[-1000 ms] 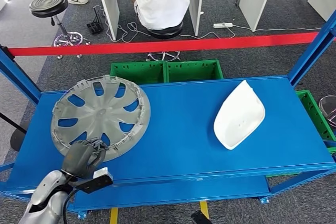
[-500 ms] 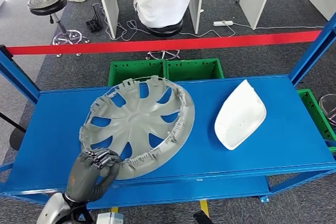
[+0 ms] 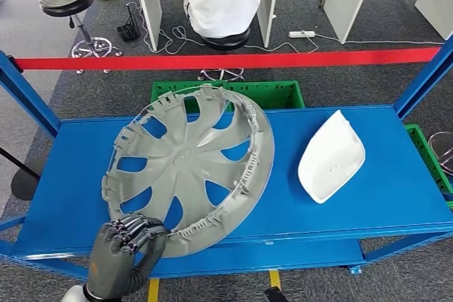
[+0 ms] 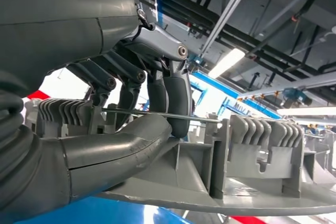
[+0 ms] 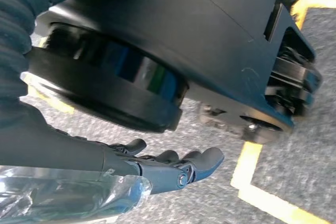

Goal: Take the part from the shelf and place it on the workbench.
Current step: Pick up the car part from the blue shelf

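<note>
Fingers round ribbed grey hubcap rim

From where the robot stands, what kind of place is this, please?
Probably a workshop or factory test area: a blue metal shelf holds car parts, a grey wheel cover and a white mirror cover, with green crates and red barrier tape behind.

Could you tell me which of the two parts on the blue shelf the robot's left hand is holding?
The grey hubcap: the left hand grips its near rim. The white mirror cover lies untouched, apart on the shelf.
</note>
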`<state>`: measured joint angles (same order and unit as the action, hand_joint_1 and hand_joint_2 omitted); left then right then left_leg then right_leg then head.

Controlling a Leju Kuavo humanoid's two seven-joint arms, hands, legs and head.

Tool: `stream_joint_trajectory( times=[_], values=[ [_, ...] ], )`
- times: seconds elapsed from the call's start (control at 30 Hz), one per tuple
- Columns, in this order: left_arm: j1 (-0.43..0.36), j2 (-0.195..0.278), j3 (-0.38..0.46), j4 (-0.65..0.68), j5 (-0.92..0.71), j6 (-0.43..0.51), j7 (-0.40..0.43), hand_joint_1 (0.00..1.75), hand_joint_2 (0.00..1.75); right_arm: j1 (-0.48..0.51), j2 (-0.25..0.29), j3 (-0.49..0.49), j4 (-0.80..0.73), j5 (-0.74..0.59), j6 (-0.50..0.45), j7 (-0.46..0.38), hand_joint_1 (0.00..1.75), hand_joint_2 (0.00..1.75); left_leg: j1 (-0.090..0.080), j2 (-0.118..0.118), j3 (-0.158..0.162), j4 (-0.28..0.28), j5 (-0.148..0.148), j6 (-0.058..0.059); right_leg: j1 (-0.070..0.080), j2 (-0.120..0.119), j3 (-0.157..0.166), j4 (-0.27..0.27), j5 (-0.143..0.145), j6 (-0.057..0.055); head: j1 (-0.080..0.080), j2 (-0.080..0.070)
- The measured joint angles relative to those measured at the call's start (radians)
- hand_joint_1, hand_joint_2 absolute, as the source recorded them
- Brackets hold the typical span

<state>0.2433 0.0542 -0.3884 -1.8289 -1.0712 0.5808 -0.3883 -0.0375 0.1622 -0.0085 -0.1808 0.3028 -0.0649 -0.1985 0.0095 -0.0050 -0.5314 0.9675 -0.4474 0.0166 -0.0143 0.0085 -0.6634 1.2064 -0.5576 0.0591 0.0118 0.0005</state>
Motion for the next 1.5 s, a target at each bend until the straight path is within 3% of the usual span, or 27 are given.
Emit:
stream_joint_trajectory(
  times=[0.07, 0.1, 0.17, 0.23, 0.33, 0.4, 0.43, 0.5, 0.57, 0.6, 0.63, 0.73, 0.8, 0.87, 0.9, 0.97, 1.03, 1.07, 1.1, 1.13, 1.2, 1.23, 1.3, 1.37, 1.4, 1.43, 1.5],
  values=[
    [0.002, 0.000, -0.004, 0.000, -0.001, 0.010, 0.006, 1.75, 1.75, 0.000, 0.000, -0.007, 0.000, -0.006, 0.005, -0.008, 0.00, 1.75, 0.002, 0.002, 0.000, 0.001, 0.001, -0.001, -0.003, -0.001, -0.037, 0.087, -0.026, 0.007, 0.000, 0.000],
    [0.003, 0.001, -0.007, 0.000, -0.003, 0.017, 0.011, 1.75, 1.75, 0.000, 0.000, -0.011, 0.000, -0.010, 0.008, -0.013, 0.00, 1.75, 0.004, 0.002, 0.000, 0.002, 0.000, -0.003, -0.005, -0.001, -0.029, 0.077, -0.008, 0.010, 0.000, 0.000],
    [0.006, 0.003, -0.014, -0.002, -0.013, 0.036, 0.025, 1.75, 1.75, 0.001, 0.000, -0.020, 0.000, -0.017, 0.010, -0.022, 0.00, 1.75, 0.010, 0.001, 0.001, 0.008, -0.006, -0.012, -0.010, -0.003, 0.031, -0.039, 0.057, 0.020, 0.001, 0.000],
    [0.010, 0.005, -0.021, -0.004, -0.022, 0.057, 0.040, 1.75, 1.75, 0.002, 0.001, -0.026, 0.000, -0.019, 0.010, -0.031, 0.00, 1.75, 0.012, -0.001, -0.004, 0.020, -0.011, -0.029, -0.011, 0.000, 0.088, -0.139, 0.088, 0.019, 0.005, 0.000],
    [0.014, 0.011, -0.030, -0.007, -0.029, 0.075, 0.060, 1.75, 1.75, 0.004, 0.003, -0.034, 0.000, -0.020, 0.009, -0.041, 0.00, 1.75, 0.009, -0.003, -0.012, 0.029, -0.006, -0.047, -0.007, 0.006, 0.092, -0.152, 0.086, -0.005, 0.004, 0.000],
    [0.016, 0.014, -0.034, -0.008, -0.031, 0.082, 0.070, 1.75, 1.75, 0.004, 0.003, -0.039, 0.000, -0.021, 0.009, -0.044, 0.00, 1.75, 0.011, -0.002, -0.022, 0.046, -0.026, -0.054, -0.007, 0.004, 0.082, -0.152, 0.091, -0.023, 0.002, 0.000],
    [0.016, 0.015, -0.036, -0.008, -0.033, 0.085, 0.074, 1.75, 1.75, 0.004, 0.003, -0.040, 0.000, -0.022, 0.009, -0.045, 0.00, 1.75, 0.011, -0.001, -0.036, 0.078, -0.056, -0.057, -0.007, 0.003, 0.076, -0.153, 0.096, -0.033, 0.001, 0.000],
    [0.016, 0.017, -0.039, -0.009, -0.036, 0.090, 0.081, 1.75, 1.75, 0.004, 0.003, -0.045, 0.000, -0.025, 0.009, -0.048, 0.00, 1.75, 0.009, 0.001, -0.085, 0.201, -0.138, -0.058, -0.003, 0.000, 0.060, -0.154, 0.107, -0.049, -0.001, 0.000],
    [0.017, 0.019, -0.042, -0.009, -0.038, 0.093, 0.089, 1.75, 1.75, 0.005, 0.003, -0.049, 0.000, -0.028, 0.008, -0.053, 0.00, 1.75, 0.007, 0.001, -0.121, 0.309, -0.184, -0.055, 0.003, -0.002, 0.042, -0.153, 0.119, -0.056, -0.001, 0.000],
    [0.017, 0.020, -0.043, -0.009, -0.039, 0.094, 0.092, 1.75, 1.75, 0.005, 0.003, -0.052, 0.000, -0.030, 0.008, -0.055, 0.00, 1.75, 0.005, 0.001, -0.118, 0.317, -0.178, -0.051, 0.007, -0.002, 0.034, -0.153, 0.125, -0.057, -0.001, 0.000],
    [0.017, 0.021, -0.044, -0.009, -0.039, 0.095, 0.094, 1.75, 1.75, 0.005, 0.003, -0.054, 0.000, -0.031, 0.008, -0.057, 0.00, 1.75, 0.002, 0.001, -0.095, 0.287, -0.154, -0.044, 0.010, -0.002, 0.027, -0.153, 0.132, -0.057, -0.001, 0.000],
    [0.014, 0.023, -0.046, -0.010, -0.040, 0.097, 0.096, 1.75, 1.75, 0.005, 0.003, -0.060, 0.000, -0.033, 0.008, -0.061, 0.00, 1.75, -0.010, 0.000, 0.028, 0.088, -0.083, -0.022, 0.015, 0.002, 0.008, -0.154, 0.154, -0.050, 0.000, 0.000],
    [0.013, 0.025, -0.049, -0.011, -0.040, 0.097, 0.097, 1.75, 1.75, 0.005, 0.003, -0.063, 0.000, -0.033, 0.008, -0.065, 0.00, 1.75, -0.016, 0.000, 0.058, 0.025, -0.078, -0.019, 0.014, 0.004, 0.001, -0.157, 0.172, -0.040, -0.001, 0.000],
    [0.012, 0.026, -0.052, -0.011, -0.040, 0.097, 0.099, 1.75, 1.75, 0.007, 0.002, -0.066, 0.000, -0.035, 0.008, -0.068, 0.00, 1.75, -0.016, 0.005, 0.048, 0.016, -0.061, -0.016, 0.013, 0.008, -0.003, -0.166, 0.190, -0.028, -0.003, 0.000],
    [0.010, 0.026, -0.053, -0.011, -0.040, 0.096, 0.100, 1.75, 1.75, 0.008, 0.002, -0.068, 0.001, -0.036, 0.008, -0.069, 0.00, 1.75, -0.014, 0.010, 0.040, 0.012, -0.050, -0.010, 0.013, 0.008, -0.010, -0.164, 0.183, -0.022, -0.003, 0.000],
    [0.005, 0.026, -0.056, -0.011, -0.039, 0.095, 0.100, 1.75, 1.75, 0.011, 0.002, -0.070, 0.002, -0.040, 0.008, -0.070, 0.00, 1.75, -0.009, 0.021, 0.019, 0.007, -0.026, 0.001, 0.011, 0.005, -0.034, -0.108, 0.117, -0.011, 0.000, 0.000],
    [0.002, 0.025, -0.059, -0.010, -0.040, 0.093, 0.100, 1.75, 1.75, 0.011, 0.002, -0.075, 0.002, -0.043, 0.009, -0.071, 0.00, 1.75, -0.009, 0.033, -0.006, 0.007, -0.006, 0.006, 0.010, 0.001, -0.064, 0.019, 0.021, -0.001, 0.004, 0.000],
    [0.000, 0.025, -0.060, -0.010, -0.042, 0.092, 0.100, 1.75, 1.75, 0.011, 0.002, -0.078, 0.002, -0.043, 0.009, -0.071, 0.00, 1.75, -0.009, 0.040, -0.018, 0.008, 0.004, 0.006, 0.010, 0.000, -0.071, 0.077, -0.003, 0.003, 0.004, 0.000],
    [-0.002, 0.024, -0.061, -0.010, -0.045, 0.091, 0.101, 1.75, 1.75, 0.011, 0.002, -0.081, 0.002, -0.044, 0.009, -0.071, 0.00, 1.75, -0.010, 0.049, -0.030, 0.008, 0.014, 0.006, 0.009, -0.001, -0.065, 0.109, -0.003, 0.006, 0.005, 0.000],
    [-0.004, 0.023, -0.062, -0.009, -0.050, 0.091, 0.101, 1.75, 1.75, 0.011, 0.002, -0.083, 0.002, -0.044, 0.009, -0.071, 0.00, 1.75, -0.010, 0.057, -0.042, 0.009, 0.022, 0.005, 0.009, -0.004, -0.042, 0.105, 0.016, 0.008, 0.005, 0.000],
    [-0.009, 0.017, -0.066, -0.008, -0.063, 0.090, 0.103, 1.75, 1.75, 0.011, 0.001, -0.087, 0.001, -0.046, 0.009, -0.071, 0.00, 1.75, -0.010, 0.073, -0.060, 0.013, 0.037, -0.001, 0.008, -0.028, 0.054, -0.009, 0.060, 0.011, 0.006, 0.000],
    [-0.011, 0.014, -0.068, -0.008, -0.070, 0.090, 0.104, 1.75, 1.75, 0.010, 0.001, -0.089, 0.001, -0.047, 0.009, -0.072, 0.00, 1.75, -0.011, 0.080, -0.067, 0.016, 0.043, -0.006, 0.011, -0.047, 0.111, -0.090, 0.062, 0.010, 0.006, 0.000],
    [-0.015, 0.011, -0.070, -0.007, -0.078, 0.090, 0.106, 1.75, 1.75, 0.007, 0.001, -0.092, 0.001, -0.049, 0.009, -0.072, 0.00, 1.75, -0.014, 0.097, -0.073, 0.022, 0.055, -0.017, 0.017, -0.069, 0.165, -0.189, 0.044, -0.002, 0.006, 0.000],
    [-0.018, 0.008, -0.073, -0.006, -0.082, 0.090, 0.107, 1.75, 1.75, 0.009, 0.000, -0.094, 0.001, -0.051, 0.009, -0.072, 0.00, 1.75, -0.013, 0.114, -0.073, 0.023, 0.065, -0.027, 0.020, -0.054, 0.157, -0.199, 0.048, -0.023, 0.006, 0.000],
    [-0.019, 0.007, -0.075, -0.005, -0.083, 0.091, 0.107, 1.75, 1.75, 0.010, 0.000, -0.094, 0.002, -0.051, 0.008, -0.072, 0.00, 1.75, -0.012, 0.107, -0.076, 0.026, 0.057, -0.034, 0.020, -0.045, 0.149, -0.199, 0.056, -0.033, 0.007, 0.000],
    [-0.021, 0.005, -0.077, -0.004, -0.083, 0.091, 0.108, 1.75, 1.75, 0.011, 0.000, -0.095, 0.002, -0.052, 0.008, -0.071, 0.00, 1.75, -0.010, 0.088, -0.083, 0.044, 0.031, -0.041, 0.018, -0.036, 0.141, -0.200, 0.066, -0.042, 0.006, 0.000],
    [-0.022, 0.004, -0.079, -0.003, -0.084, 0.091, 0.110, 1.75, 1.75, 0.010, -0.001, -0.098, 0.002, -0.053, 0.007, -0.070, 0.00, 1.75, -0.009, 0.036, -0.111, 0.134, -0.065, -0.051, 0.015, -0.017, 0.117, -0.200, 0.092, -0.056, 0.004, 0.000]
  ],
)
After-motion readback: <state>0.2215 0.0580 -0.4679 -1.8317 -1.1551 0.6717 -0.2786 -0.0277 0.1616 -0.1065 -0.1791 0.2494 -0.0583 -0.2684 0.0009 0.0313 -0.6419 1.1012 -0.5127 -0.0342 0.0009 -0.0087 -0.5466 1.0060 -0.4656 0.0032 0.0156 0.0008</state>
